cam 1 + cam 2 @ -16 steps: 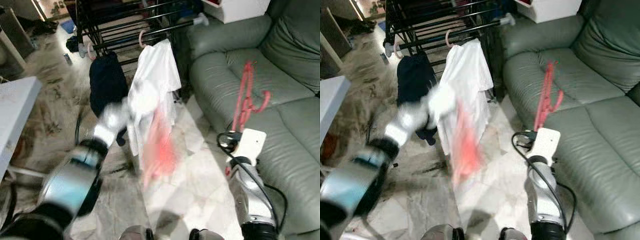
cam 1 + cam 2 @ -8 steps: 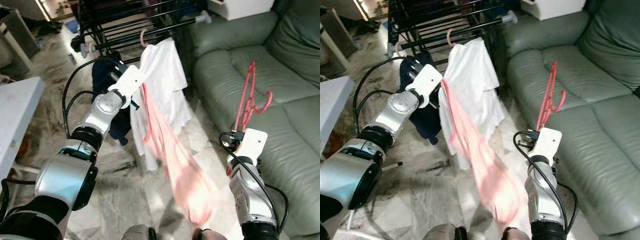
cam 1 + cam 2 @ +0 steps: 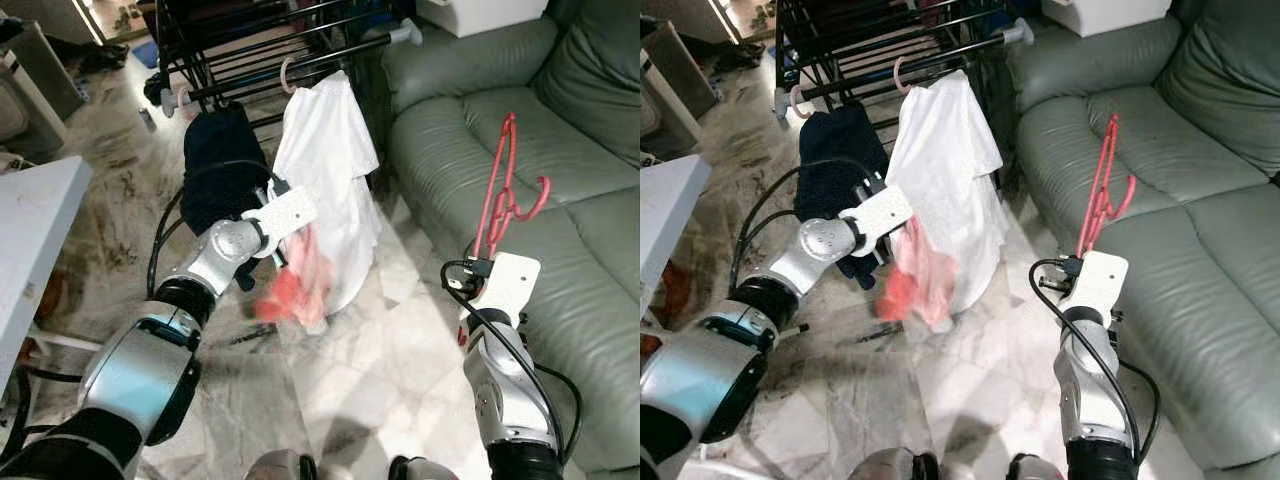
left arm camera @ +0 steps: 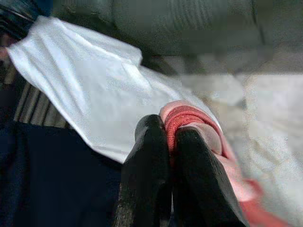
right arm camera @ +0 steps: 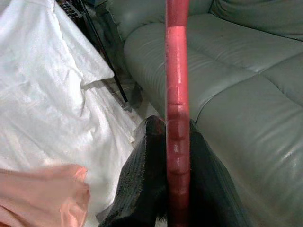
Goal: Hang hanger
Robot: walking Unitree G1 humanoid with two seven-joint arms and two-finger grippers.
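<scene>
My right gripper (image 5: 170, 156) is shut on a red plastic hanger (image 3: 505, 185), held upright in front of the green sofa (image 3: 560, 150). My left gripper (image 4: 170, 142) is shut on a pink-red cloth (image 3: 295, 285), bunched and blurred, hanging just in front of a white shirt (image 3: 325, 160). That shirt hangs by a pink hanger hook (image 3: 287, 72) from a rail of the black drying rack (image 3: 270, 40). A dark navy garment (image 3: 215, 165) hangs beside it on the rack.
A grey-white table edge (image 3: 30, 240) stands at the left. A white box (image 3: 480, 12) sits behind the sofa arm. The marble floor (image 3: 380, 350) lies open between rack and sofa. My feet (image 3: 340, 468) show at the bottom edge.
The left arm has swung the pink cloth: it trailed long and low toward my feet half a second ago, and now hangs bunched close under the gripper. The right arm with the hanger stayed put.
</scene>
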